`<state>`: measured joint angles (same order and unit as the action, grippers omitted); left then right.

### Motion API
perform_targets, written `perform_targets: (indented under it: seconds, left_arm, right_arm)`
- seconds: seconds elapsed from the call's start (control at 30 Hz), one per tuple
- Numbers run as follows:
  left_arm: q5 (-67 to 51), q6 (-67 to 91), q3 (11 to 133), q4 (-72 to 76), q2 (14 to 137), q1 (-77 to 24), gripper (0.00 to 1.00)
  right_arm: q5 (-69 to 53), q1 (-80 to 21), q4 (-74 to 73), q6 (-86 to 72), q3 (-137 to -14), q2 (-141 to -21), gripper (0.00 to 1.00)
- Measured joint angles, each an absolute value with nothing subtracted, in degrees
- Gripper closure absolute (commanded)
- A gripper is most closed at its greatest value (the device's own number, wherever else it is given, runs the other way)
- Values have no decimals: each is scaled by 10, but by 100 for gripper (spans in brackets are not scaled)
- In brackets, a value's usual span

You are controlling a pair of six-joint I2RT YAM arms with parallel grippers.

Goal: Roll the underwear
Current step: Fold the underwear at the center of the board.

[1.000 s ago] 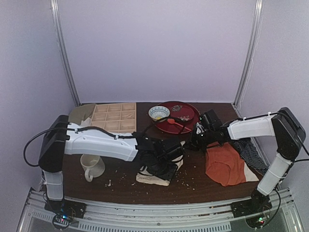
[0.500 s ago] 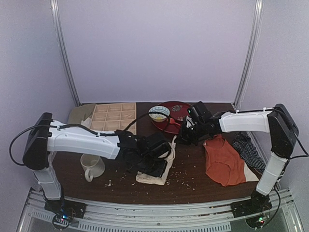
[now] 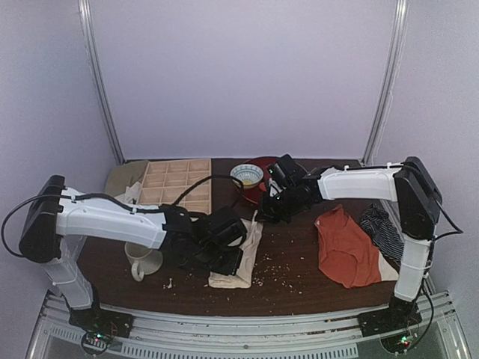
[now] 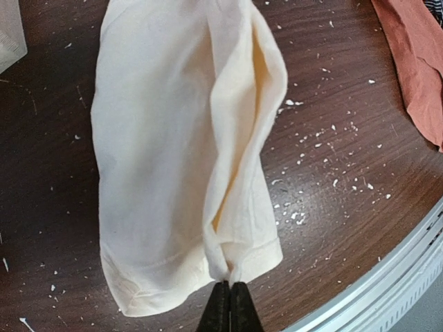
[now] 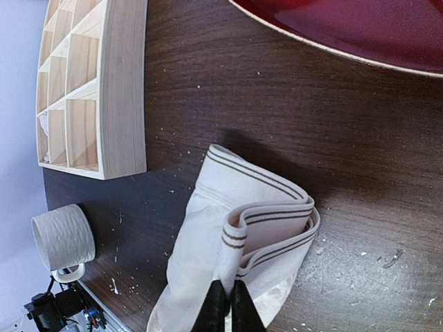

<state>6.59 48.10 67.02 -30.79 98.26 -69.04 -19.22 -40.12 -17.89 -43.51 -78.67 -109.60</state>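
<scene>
At the near middle of the dark wooden table [image 3: 299, 278], the left gripper [image 4: 228, 289] is clamped on the hem of the cream soft-fabric underwear [image 4: 166, 152], which is folded into a long strip. At its far end the right gripper [image 5: 229, 289] pinches the striped waistband. Rolling looks ready to begin, and it calls for turning one end over toward the other.

The cream soft-fabric underwear [image 5: 232, 238], waistband trimmed with thin brown stripes, is seen folded over on the dark wooden table [image 5: 346, 145] and pinched tight by the right gripper [image 5: 223, 290]. Up-left of it a pale wooden compartment box [image 5: 104, 90] can be spotted, up-right a glossy red plate [image 5: 346, 31], and off to its left a white ribbed mug [image 5: 62, 236].
</scene>
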Motion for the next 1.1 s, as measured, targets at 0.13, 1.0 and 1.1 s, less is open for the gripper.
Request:
perform_targets:
  seconds: [0.13,1.0,1.1]
  left_arm:
    - [66,489,641,-301,960,-682,100]
    - [75,518,569,-279,905,-679,100]
    - [77,521,564,-279,897,-679,100]
  right_arm:
    - [-188,-407,-192,-434,-805,-1113,100]
    - [-180,-444,-244,-422,-934,-1215,100]
    - [-180,-448,-253,-422,-950,-1222,100]
